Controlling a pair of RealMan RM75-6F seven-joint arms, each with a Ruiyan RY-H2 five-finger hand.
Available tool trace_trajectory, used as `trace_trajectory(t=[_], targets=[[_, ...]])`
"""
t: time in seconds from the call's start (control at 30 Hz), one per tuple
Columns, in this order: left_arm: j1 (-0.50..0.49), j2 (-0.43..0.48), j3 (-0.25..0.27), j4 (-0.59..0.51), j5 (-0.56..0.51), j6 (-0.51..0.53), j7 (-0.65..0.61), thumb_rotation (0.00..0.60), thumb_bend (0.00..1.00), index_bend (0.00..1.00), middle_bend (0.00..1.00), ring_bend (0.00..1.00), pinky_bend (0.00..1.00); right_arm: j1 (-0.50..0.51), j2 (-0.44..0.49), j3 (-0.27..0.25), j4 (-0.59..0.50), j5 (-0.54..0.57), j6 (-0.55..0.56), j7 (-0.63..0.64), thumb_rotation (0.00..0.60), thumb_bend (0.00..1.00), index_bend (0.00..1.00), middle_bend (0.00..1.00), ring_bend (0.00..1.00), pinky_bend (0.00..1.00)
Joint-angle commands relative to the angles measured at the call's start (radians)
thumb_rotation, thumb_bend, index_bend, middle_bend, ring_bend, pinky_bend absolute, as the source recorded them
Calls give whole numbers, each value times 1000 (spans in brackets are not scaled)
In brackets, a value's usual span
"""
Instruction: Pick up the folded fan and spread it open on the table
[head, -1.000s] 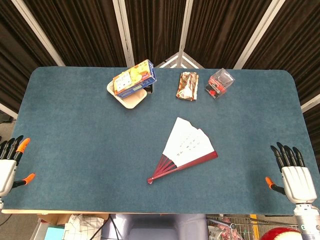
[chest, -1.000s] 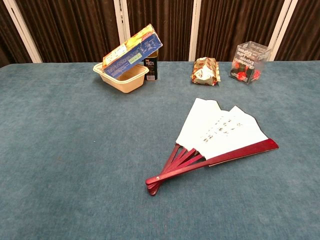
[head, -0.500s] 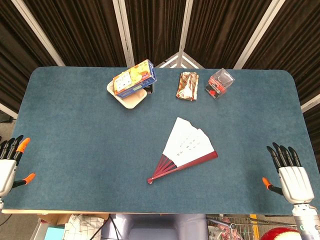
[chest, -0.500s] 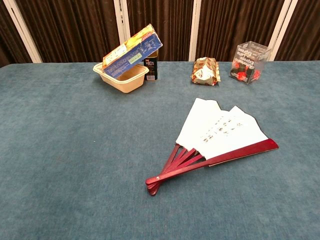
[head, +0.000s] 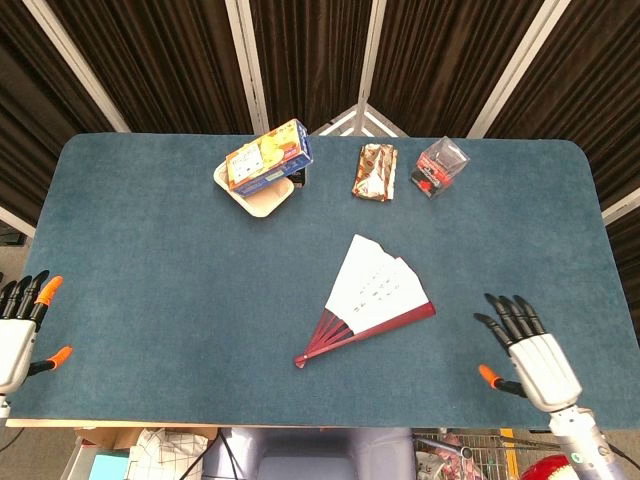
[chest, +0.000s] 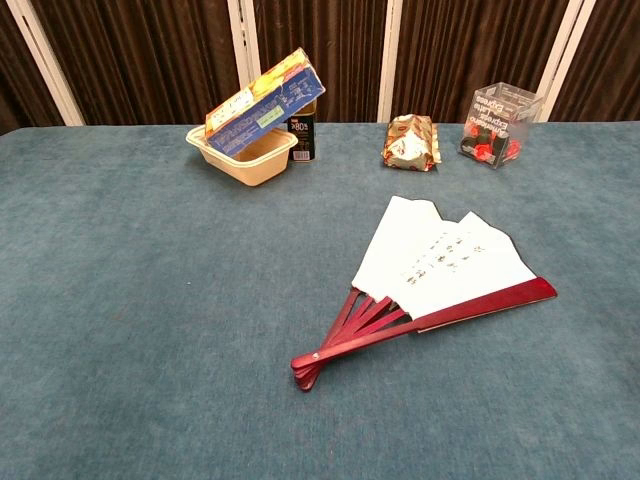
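Observation:
The fan (head: 372, 296) (chest: 440, 270) lies partly spread on the blue table (head: 150, 260), white paper leaf up, red ribs meeting at a pivot toward the near edge. My right hand (head: 528, 350) hovers open to the right of the fan near the front edge, fingers apart, holding nothing. At the table's near left corner my left hand (head: 18, 327) stays open, far from the fan. Neither hand shows in the chest view.
Along the far side stand a cream tray (head: 262, 196) with a colourful box (head: 268, 158) leaning on it, a dark can (chest: 301, 136), a snack packet (head: 375, 172) and a clear plastic box (head: 440, 166).
My right hand has moved left from the table's right edge toward the fan. The left hand and the fan have not moved.

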Motion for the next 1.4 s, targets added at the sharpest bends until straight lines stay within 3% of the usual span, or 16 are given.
trace_trajectory(t=[0.03,0.33,0.77,1.13,1.4], targets=[[0,-2,-1,-2,-4,-2,4,600,0,0,0,0,0,25,-48,-9,4,-9,-42,-30,600,265,274,52,0,0],[-2,-5,-2,0,-7,-5,10,600,0,0,0,0,0,38,-212,-9,15,8,-84,-113,600,264,441,143,6,0],[-3,-4,0,2,-5,-9,7,600,0,0,0,0,0,51,-425,0,112,32,-104,-142,600,264,443,151,16,0],[-8,-6,2,1,-2,-17,9,600,0,0,0,0,0,100,-525,17,239,45,-145,-141,600,265,444,151,16,0],[-9,-6,-1,0,-8,-19,4,600,0,0,0,0,0,135,-597,17,332,33,-156,-123,600,265,500,155,17,0]])
